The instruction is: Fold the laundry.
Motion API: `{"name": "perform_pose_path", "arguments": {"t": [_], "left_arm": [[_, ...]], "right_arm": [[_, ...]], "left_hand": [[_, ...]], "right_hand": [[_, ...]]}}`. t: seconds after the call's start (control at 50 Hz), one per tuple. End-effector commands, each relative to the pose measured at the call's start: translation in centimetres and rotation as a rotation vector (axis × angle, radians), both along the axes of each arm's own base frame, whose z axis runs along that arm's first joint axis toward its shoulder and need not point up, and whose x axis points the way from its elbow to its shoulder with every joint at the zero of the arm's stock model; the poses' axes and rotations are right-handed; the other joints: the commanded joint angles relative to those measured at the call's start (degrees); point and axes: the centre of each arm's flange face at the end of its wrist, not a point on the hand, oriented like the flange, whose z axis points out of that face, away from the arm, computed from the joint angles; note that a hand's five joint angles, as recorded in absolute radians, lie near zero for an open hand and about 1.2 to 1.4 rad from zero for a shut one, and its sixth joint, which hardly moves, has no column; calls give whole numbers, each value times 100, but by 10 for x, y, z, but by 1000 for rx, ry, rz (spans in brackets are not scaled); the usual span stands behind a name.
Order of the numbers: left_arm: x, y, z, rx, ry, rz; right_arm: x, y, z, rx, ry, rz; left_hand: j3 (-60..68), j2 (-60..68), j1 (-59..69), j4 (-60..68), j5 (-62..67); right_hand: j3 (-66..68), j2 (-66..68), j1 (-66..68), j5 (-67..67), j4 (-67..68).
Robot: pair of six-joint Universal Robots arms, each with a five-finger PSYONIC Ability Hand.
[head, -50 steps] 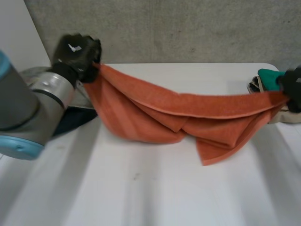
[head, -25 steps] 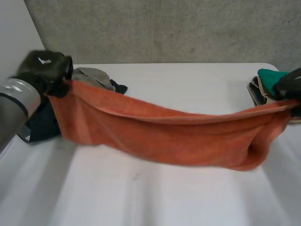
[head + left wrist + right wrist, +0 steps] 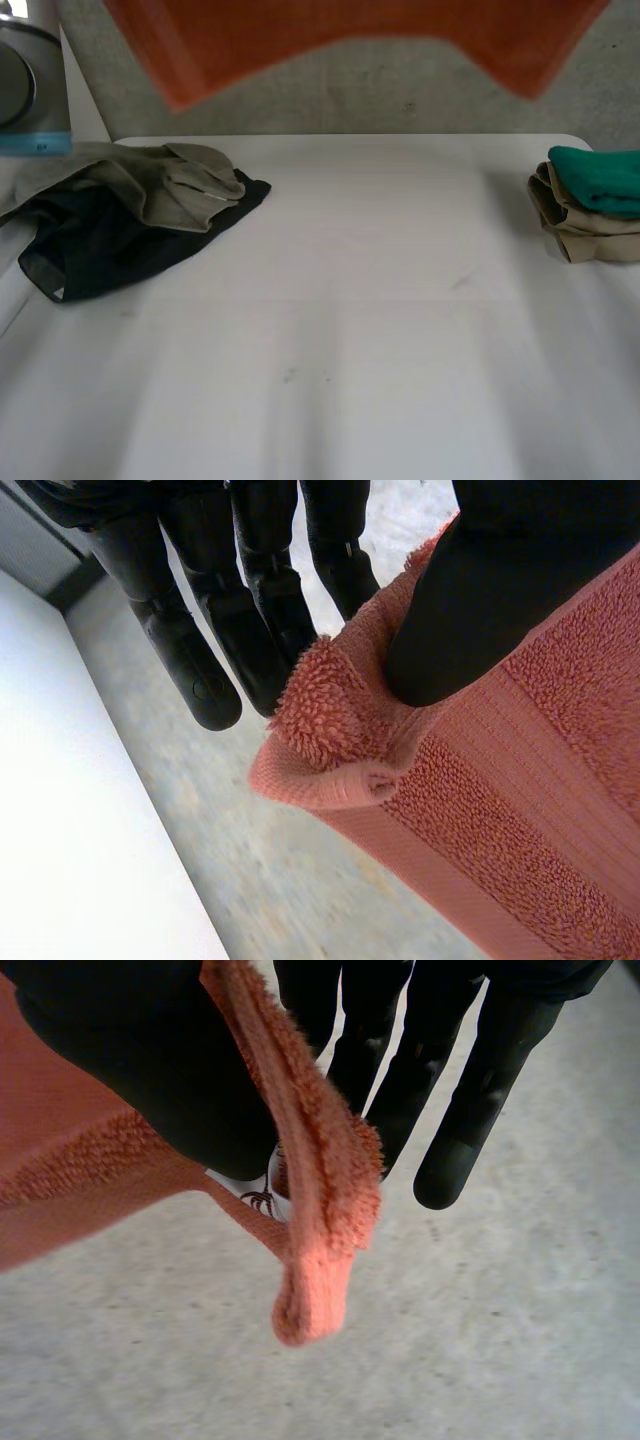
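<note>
You are early in this fold. The orange towel (image 3: 340,30) hangs spread in the air at twelve o'clock above the white table (image 3: 380,300), its lower edge clear of the surface, so none of its folds has been made yet. At three o'clock sits a small stack that looks finished: a green folded piece (image 3: 600,175) on top of a tan folded piece (image 3: 575,225). At nine to ten o'clock an olive garment (image 3: 165,180) lies crumpled over a black garment (image 3: 110,250), both unfolded, so I judge at least three items are left, counting the towel. The head view gives you the table layout and the grey left arm (image 3: 20,80) at eleven o'clock, and tells you the middle of the table is free for laying the towel down. For the grips, go to the wrist views. In the left wrist view your left hand (image 3: 500,590) pins a towel corner between thumb and straight fingers, the terry bunched at the fingertips. In the right wrist view your right hand (image 3: 140,1050) pinches the opposite end the same way, a short tab of hem hanging below the thumb.
</note>
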Motion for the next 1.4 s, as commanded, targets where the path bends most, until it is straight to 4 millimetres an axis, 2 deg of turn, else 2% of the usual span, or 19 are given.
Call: {"name": "perform_pose_path", "arguments": {"t": [0.02, 0.06, 0.08, 0.18, 0.24, 0.32, 0.38, 0.6, 0.74, 0.82, 0.84, 0.96, 1.04, 1.1, 1.12, 1.2, 1.28, 1.34, 1.4], "left_arm": [[3, 8, -73, 255, -57, -1], [4, 11, -94, 315, -73, -2], [4, 13, -105, 347, -82, -5], [3, 33, -172, 537, -163, -54], [2, 42, -192, 597, -190, -78], [4, 56, -224, 695, -216, -91], [4, 62, -230, 720, -222, -95], [9, 80, -223, 725, -221, -96], [9, 87, -221, 725, -223, -100], [10, 87, -220, 723, -222, -98], [10, 87, -219, 722, -222, -98], [15, 96, -206, 744, -222, -85], [30, 114, -198, 858, -232, -59], [36, 142, -196, 987, -281, -53], [37, 150, -195, 1018, -301, -52], [48, 203, -201, 1204, -510, -30], [57, 240, -214, 1304, -734, -24], [57, 250, -219, 1306, -832, -35], [54, 246, -219, 1265, -839, -34]], "right_arm": [[10, 4, -68, 319, 93, 78], [10, 5, -88, 395, 106, 86], [11, 6, -110, 476, 119, 95], [11, 12, -184, 717, 152, 104], [9, 18, -227, 847, 163, 100], [5, 28, -256, 947, 167, 97], [3, 36, -266, 990, 157, 101], [-9, 43, -276, 1107, 3, 91], [-6, 51, -278, 1185, -38, 148], [-6, 52, -279, 1205, -60, 166], [-9, 51, -279, 1204, -69, 154], [-14, 54, -279, 1205, -57, 138], [-34, 62, -230, 1110, 15, 91], [-45, 77, -218, 1112, 153, 49], [-48, 91, -214, 1132, 272, 39], [-56, 130, -212, 1225, 574, 28], [-67, 158, -213, 1306, 776, 46], [-71, 163, -218, 1326, 812, 49], [-69, 163, -220, 1317, 804, 53]], "left_hand": [[1164, 1130, 1482, 1115, 1335], [1164, 1130, 1482, 1115, 1335], [1164, 1130, 1482, 1115, 1335], [1164, 1130, 1482, 1115, 1335], [1164, 1130, 1482, 1115, 1335], [1164, 1130, 1482, 1115, 1335], [1164, 1130, 1482, 1115, 1335], [1164, 1130, 1482, 1115, 1335], [1164, 1130, 1482, 1115, 1335], [1164, 1130, 1482, 1115, 1335], [1164, 1130, 1482, 1115, 1335], [1164, 1130, 1482, 1115, 1335], [1164, 1130, 1482, 1115, 1335], [1164, 1130, 1482, 1115, 1335], [1164, 1130, 1482, 1115, 1335], [1164, 1130, 1482, 1115, 1335], [1164, 1130, 1482, 1115, 1335], [1164, 1130, 1482, 1115, 1335], [1164, 1130, 1482, 1115, 1335]], "right_hand": [[1189, 1301, 1704, 1273, 1136], [1189, 1301, 1704, 1273, 1136], [1189, 1301, 1704, 1273, 1136], [1189, 1301, 1704, 1273, 1136], [1189, 1301, 1704, 1273, 1136], [1189, 1301, 1704, 1273, 1136], [678, 791, 1194, 762, 625], [-1644, -1531, -1128, -1559, -1697], [-1783, -1670, -1267, -1699, -1836], [-241, -128, 275, -157, -294], [1174, 1287, 1690, 1258, 1121], [1189, 1301, 1704, 1273, 1136], [1189, 1301, 1704, 1273, 1136], [1189, 1301, 1704, 1273, 1136], [1189, 1301, 1704, 1273, 1136], [1189, 1301, 1704, 1273, 1136], [1189, 1301, 1704, 1273, 1136], [1189, 1301, 1704, 1273, 1136], [1189, 1301, 1704, 1273, 1136]]}}
